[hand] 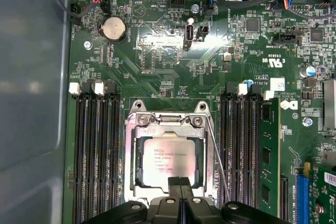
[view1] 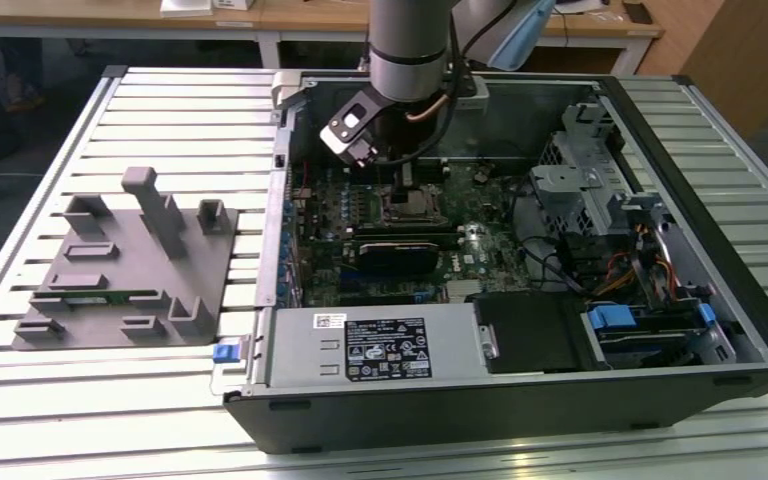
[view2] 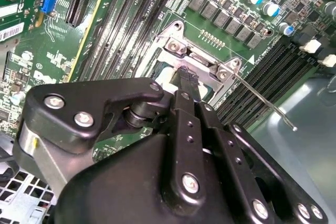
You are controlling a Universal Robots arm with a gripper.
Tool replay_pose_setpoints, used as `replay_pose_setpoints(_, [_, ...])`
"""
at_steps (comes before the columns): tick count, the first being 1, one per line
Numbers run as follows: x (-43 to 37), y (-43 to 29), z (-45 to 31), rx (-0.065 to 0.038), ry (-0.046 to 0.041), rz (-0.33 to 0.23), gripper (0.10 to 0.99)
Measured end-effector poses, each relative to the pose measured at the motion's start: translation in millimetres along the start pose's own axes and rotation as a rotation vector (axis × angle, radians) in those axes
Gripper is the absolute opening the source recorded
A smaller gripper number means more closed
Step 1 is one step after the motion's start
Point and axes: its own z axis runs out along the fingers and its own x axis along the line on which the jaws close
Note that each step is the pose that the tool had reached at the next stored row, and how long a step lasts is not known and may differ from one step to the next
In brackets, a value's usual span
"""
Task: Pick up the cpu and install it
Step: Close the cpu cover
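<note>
One robot arm reaches down into an open computer case that lies on its side on a slatted metal table. The gripper hangs low over the green board, right above the chip socket.

The cpu lies flat in the socket, its pale silver top facing up, with a silver metal frame around it. In both wrist views the black fingertips of the gripper sit over one edge of the cpu. The two jaws are pressed together with only a thin seam between them and nothing held in them. Whether the tips touch the chip or hover just above it cannot be told.

A thin metal lever runs along one side of the frame. Rows of black memory slots flank the socket on both sides, and a round coin battery sits farther off on the board.

On the table, at the exterior view's left of the case, lies a grey plastic holder tray with raised blocks.
</note>
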Motion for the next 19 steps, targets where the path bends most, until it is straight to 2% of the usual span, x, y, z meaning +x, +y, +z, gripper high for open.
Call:
replay_pose_setpoints(4, [-0.1, 3.3, 0.0, 0.0, -0.0002, 0.0, 0.106])
replay_pose_setpoints(8, [0.0, 9.6, 0.4, 0.0, 0.0, -0.001, 0.106])
replay_pose_setpoints(11, [-0.1, 10.6, 0.5, 0.001, 0.0001, -0.001, 0.106])
replay_pose_setpoints(19, [0.0, 18.9, 0.8, 0.001, 0.0004, -0.002, 0.106])
